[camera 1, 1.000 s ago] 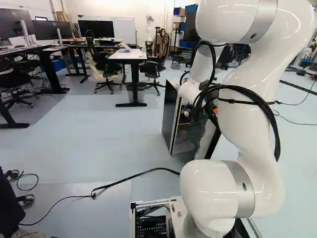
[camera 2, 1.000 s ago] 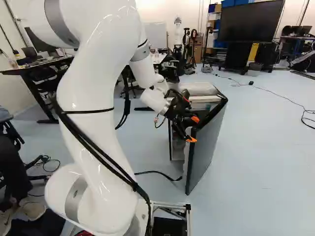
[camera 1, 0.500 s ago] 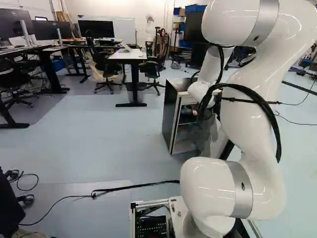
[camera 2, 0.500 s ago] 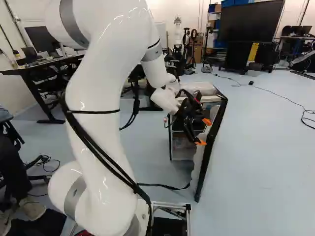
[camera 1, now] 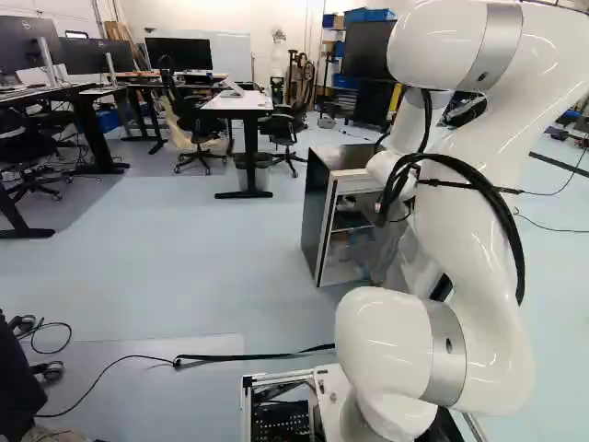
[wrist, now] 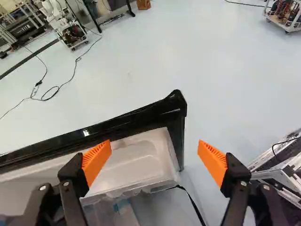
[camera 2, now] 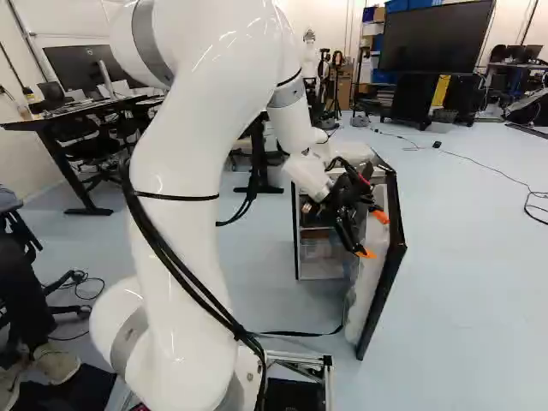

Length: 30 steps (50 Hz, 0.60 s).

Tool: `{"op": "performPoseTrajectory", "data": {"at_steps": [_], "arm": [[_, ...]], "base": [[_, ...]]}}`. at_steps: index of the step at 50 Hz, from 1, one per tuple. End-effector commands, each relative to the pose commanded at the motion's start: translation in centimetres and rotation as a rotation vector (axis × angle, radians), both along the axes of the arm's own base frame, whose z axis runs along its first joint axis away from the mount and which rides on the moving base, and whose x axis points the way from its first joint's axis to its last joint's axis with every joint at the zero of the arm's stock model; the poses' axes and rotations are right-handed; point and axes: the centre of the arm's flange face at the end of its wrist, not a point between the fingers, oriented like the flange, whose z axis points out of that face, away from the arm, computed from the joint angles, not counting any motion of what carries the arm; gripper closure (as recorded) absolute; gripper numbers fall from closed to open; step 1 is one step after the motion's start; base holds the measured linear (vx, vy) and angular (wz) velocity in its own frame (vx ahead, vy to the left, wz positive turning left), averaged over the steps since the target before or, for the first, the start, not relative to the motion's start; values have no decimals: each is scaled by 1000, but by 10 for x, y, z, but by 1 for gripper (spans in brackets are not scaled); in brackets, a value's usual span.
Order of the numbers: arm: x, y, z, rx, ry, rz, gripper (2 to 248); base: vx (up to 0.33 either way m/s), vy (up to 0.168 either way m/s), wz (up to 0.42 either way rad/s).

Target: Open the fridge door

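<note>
Right base view shows the fridge door [camera 2: 370, 278] swung far out from the fridge [camera 1: 316, 212], so the job looks nearly done. Maybe one little push is left. The fridge stands on the floor [camera 1: 184, 267], right of the middle in the left base view. Its door has a black rim [wrist: 117, 124] and a white inside. The gripper [wrist: 154, 150] is spread wide, holding nothing.

Door [camera 2: 370, 287] wider; claw [camera 2: 373, 235] moved w/ it
</note>
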Motion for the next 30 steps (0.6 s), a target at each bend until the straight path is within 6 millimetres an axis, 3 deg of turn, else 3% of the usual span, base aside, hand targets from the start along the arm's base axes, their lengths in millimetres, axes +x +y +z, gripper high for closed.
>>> {"op": "performPoseTrajectory", "data": {"at_steps": [24, 30], "arm": [[-8, -56, 0, -12, -24, -104, 3], [-10, -63, 0, -14, -26, -116, 3]], "base": [[0, 0, 0], [0, 0, 0]]}}
